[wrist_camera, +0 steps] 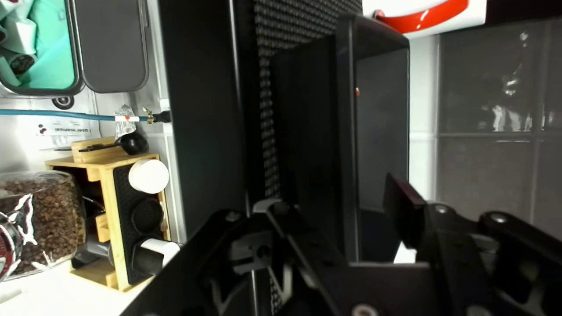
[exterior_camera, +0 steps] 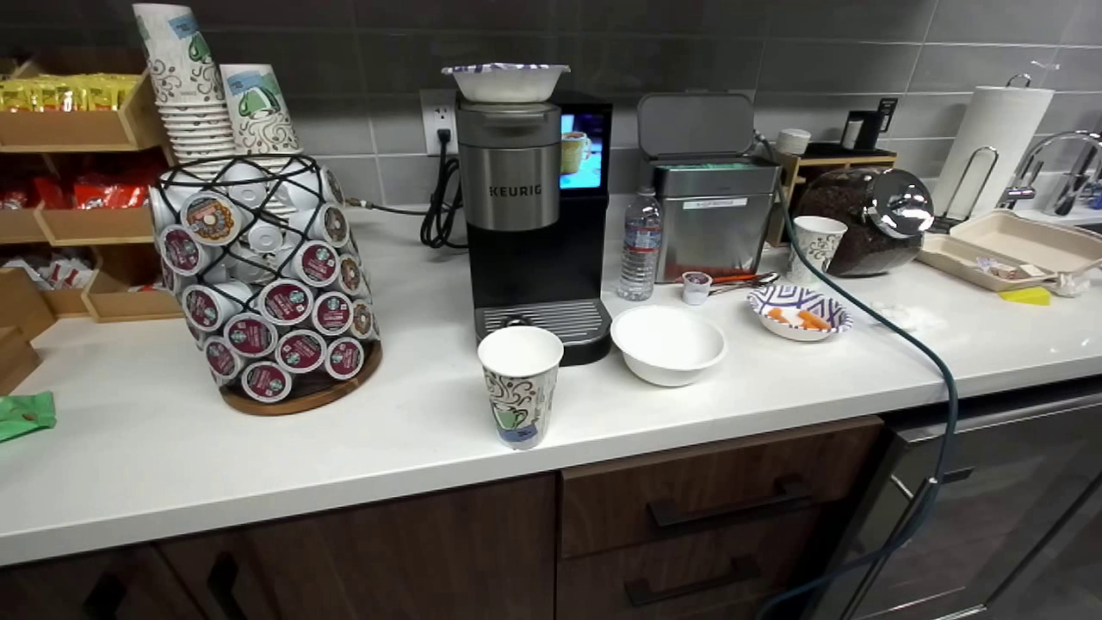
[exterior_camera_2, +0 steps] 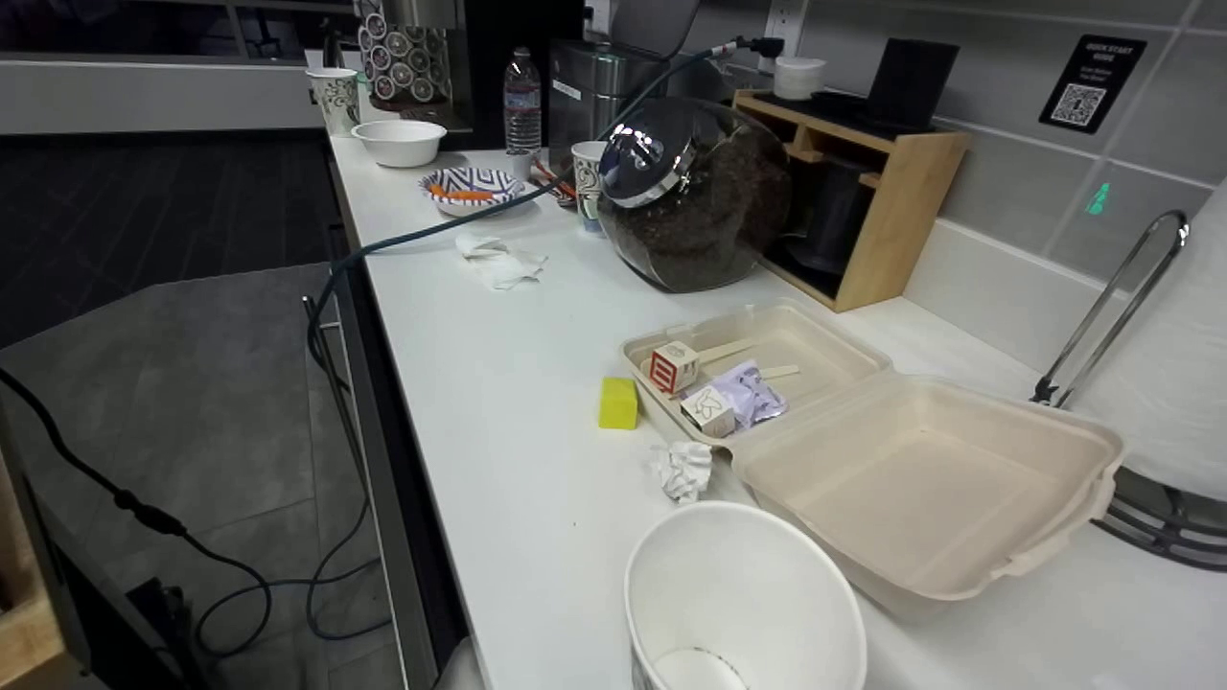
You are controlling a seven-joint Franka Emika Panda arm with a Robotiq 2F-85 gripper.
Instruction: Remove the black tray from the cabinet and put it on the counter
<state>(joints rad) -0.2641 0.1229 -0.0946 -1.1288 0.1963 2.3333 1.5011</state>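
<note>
Up at the dark cabinet (wrist_camera: 202, 109), in the wrist view: black tray (wrist_camera: 349, 118) in there, not out yet, with fingers (wrist_camera: 406, 215) well apart, apparently straddling one wall of it. Nothing grasped, then; touching or not, can't tell. Now for the risk! Pinch only the lip, and probably lose it on the pull. Clip the wall from outside, and shove the tray deeper instead. Drag hard over that mesh liner (wrist_camera: 298, 19), and perhaps snag and tip. Watch, too, for the red-banded white object (wrist_camera: 423, 18) near the end of the tray: liable to be knocked by any sideways swing.

Over to an exterior view: no arm, no tray, but likely trouble on the table (exterior_camera: 413, 422) from a paper cup (exterior_camera: 519, 396) close to the front edge, easily toppled by a low approach, and a teal cable (exterior_camera: 952, 409) slung over that edge, ready to catch a corner.

Then, in an exterior view, open clamshell box (exterior_camera_2: 882, 450) and glass jar of coffee beans (exterior_camera_2: 714, 206): land on either, end up tilted.
</note>
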